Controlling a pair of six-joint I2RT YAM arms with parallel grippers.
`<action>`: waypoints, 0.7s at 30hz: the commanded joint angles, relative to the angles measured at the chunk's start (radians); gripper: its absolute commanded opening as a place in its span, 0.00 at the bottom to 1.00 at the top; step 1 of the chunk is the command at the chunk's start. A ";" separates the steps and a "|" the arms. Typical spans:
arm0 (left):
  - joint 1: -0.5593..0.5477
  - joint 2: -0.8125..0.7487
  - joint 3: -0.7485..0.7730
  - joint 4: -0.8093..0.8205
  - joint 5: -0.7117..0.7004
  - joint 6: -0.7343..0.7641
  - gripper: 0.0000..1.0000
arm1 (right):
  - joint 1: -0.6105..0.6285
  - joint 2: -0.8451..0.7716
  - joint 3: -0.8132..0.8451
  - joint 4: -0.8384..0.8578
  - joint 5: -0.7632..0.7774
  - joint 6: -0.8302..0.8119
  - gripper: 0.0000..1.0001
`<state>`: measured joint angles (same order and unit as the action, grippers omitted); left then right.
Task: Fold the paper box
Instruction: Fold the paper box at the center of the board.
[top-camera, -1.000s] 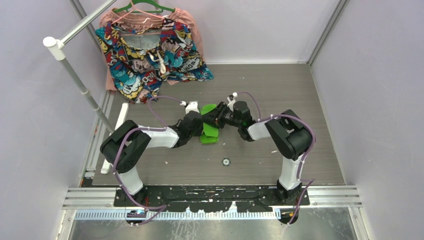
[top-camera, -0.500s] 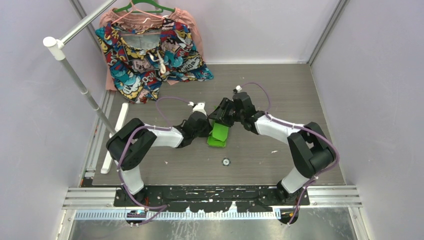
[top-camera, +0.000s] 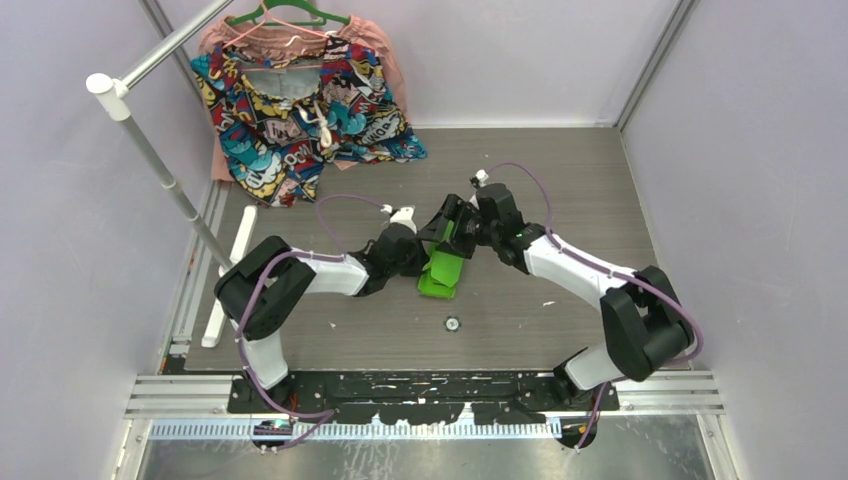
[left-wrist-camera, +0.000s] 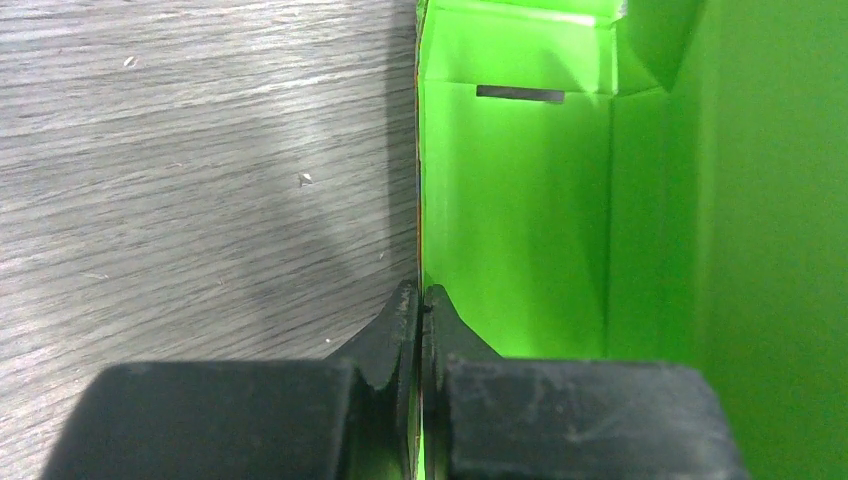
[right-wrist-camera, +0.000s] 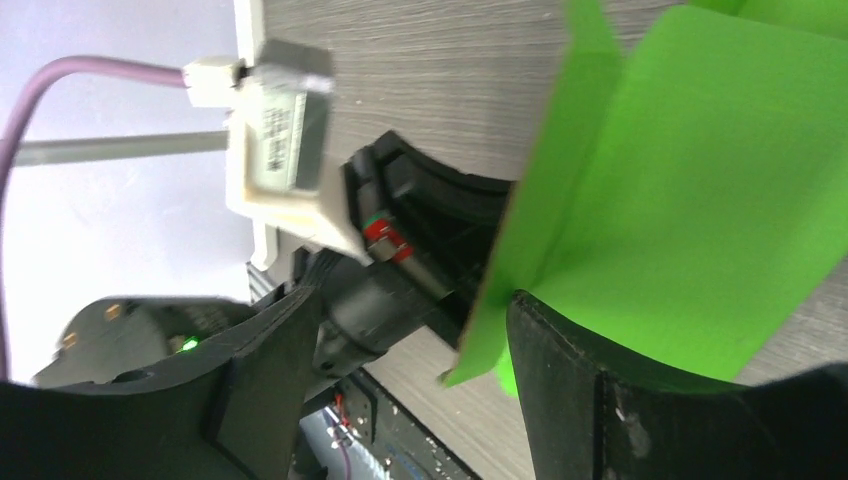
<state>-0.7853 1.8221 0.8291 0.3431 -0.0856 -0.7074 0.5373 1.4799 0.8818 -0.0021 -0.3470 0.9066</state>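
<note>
Your left gripper (left-wrist-camera: 420, 300) stays clamped on the paper box (top-camera: 440, 268) wall. Your right gripper (right-wrist-camera: 405, 305) now stands spread wide around a flap, its elbow swung further right.

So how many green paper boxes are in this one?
1. The paper box sits centrally on the table, one wall pinched in the left gripper. More could lie hidden under the garment.
</note>
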 joint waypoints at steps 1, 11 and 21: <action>-0.023 0.082 -0.065 -0.316 0.042 0.022 0.00 | -0.031 -0.112 -0.015 0.044 -0.072 0.000 0.74; -0.023 0.078 -0.062 -0.331 0.033 0.020 0.00 | -0.095 -0.196 0.034 -0.337 0.166 -0.082 0.67; -0.024 0.074 -0.044 -0.373 0.015 0.023 0.00 | -0.117 -0.384 -0.032 -0.605 0.608 -0.074 0.29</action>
<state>-0.7872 1.8217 0.8448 0.3119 -0.0868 -0.7071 0.4267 1.1995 0.8738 -0.5014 0.0338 0.8249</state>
